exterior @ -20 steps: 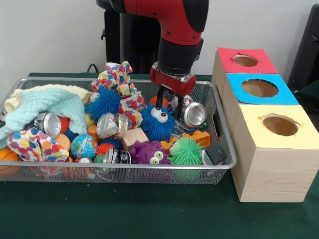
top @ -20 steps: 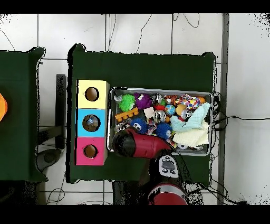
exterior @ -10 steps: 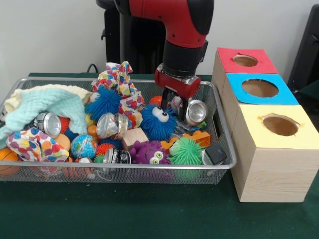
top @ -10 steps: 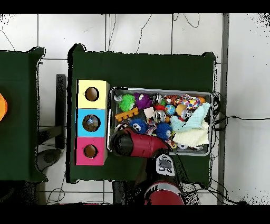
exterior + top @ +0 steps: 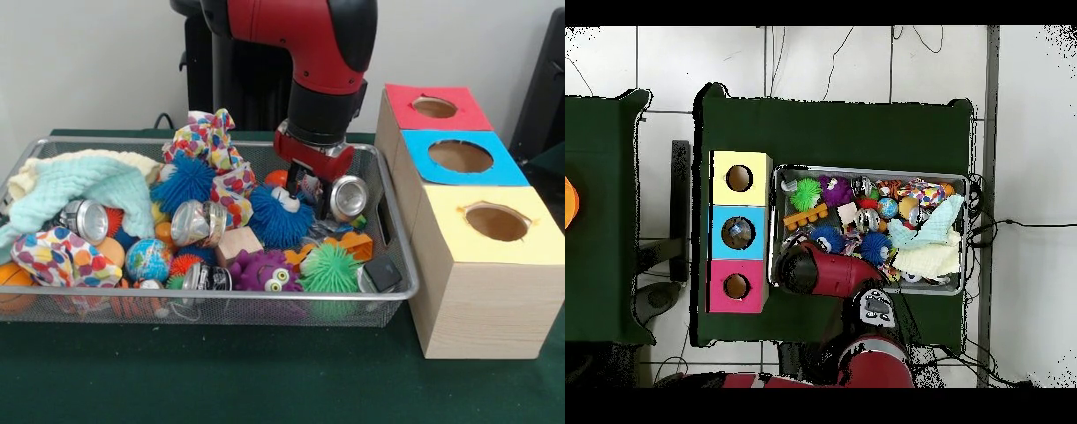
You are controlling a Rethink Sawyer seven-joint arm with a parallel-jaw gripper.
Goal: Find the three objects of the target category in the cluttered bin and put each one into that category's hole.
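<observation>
On the green table (image 5: 265, 380) sits a wire mesh bin (image 5: 397, 265), heaped with clutter. Just beside it, on its right in the front view, a wooden box (image 5: 477, 300) with three round holes in a row: yellow-topped hole (image 5: 496, 222) nearest the camera, blue-topped hole (image 5: 460, 155) in the middle, red-topped hole (image 5: 434, 107) farthest.

Red and black arm (image 5: 322, 62) comes down into the bin's right half. Gripper (image 5: 309, 187) sits low among the items, between a blue fuzzy toy with googly eyes (image 5: 274, 219) and a shiny metal can (image 5: 348, 197). Fingertips are buried in clutter; the fingers are spread wide, but cannot tell whether they are grasping anything. From overhead the arm's body (image 5: 830, 273) covers that corner of the bin and hides the gripper.

Bin contents, large to small:
- pale mint and cream cloth (image 5: 84, 185), draped over the left end
- spotted multicolour cloth (image 5: 207, 141) at the back, another spotted bundle (image 5: 57, 256) at front left
- second blue spiky ball (image 5: 183, 181) left of centre
- purple fuzzy toy with eyes (image 5: 265, 271) at the front
- green spiky ball (image 5: 330, 268) just right of it
- second metal can (image 5: 86, 218) under the mint cloth, a third, crumpled-looking can (image 5: 199, 221) near centre
- globe-pattern ball (image 5: 147, 259)
- wooden block (image 5: 238, 243)
- orange toy brick (image 5: 349, 243)
- small black block (image 5: 382, 272) at the front right corner

Which category is the target cannot be told from either view.
</observation>
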